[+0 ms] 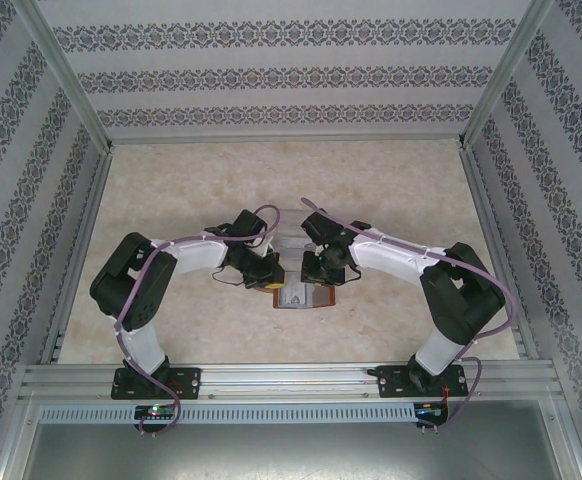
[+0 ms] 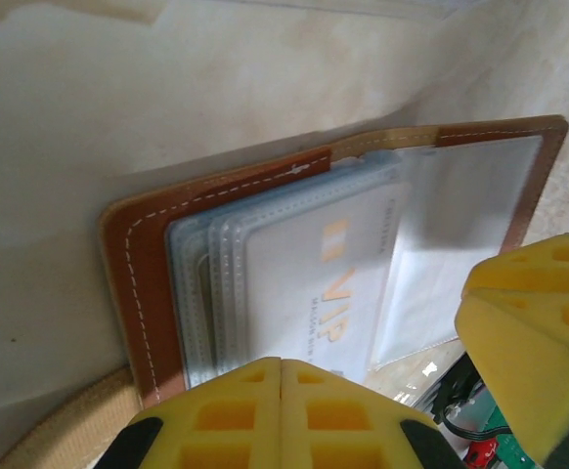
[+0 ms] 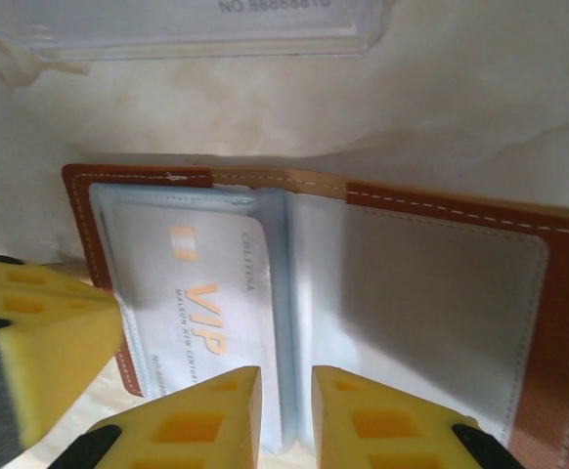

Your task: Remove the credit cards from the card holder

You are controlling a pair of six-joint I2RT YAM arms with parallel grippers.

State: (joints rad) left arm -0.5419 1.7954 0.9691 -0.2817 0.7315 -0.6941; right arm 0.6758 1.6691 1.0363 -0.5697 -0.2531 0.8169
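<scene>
Top view: even, diffuse overhead light; the pale desk is slightly washed out, with soft shadows under both arms. Wrist views: bright, warm; the near pads of the left hand are blurred, the card holder stitching sharp, its sleeves faintly glaring, the far clear tray soft.

Pale card in card holder: orange "VIP" + tiny print; clear tray w/ "NO.88888810".
</scene>
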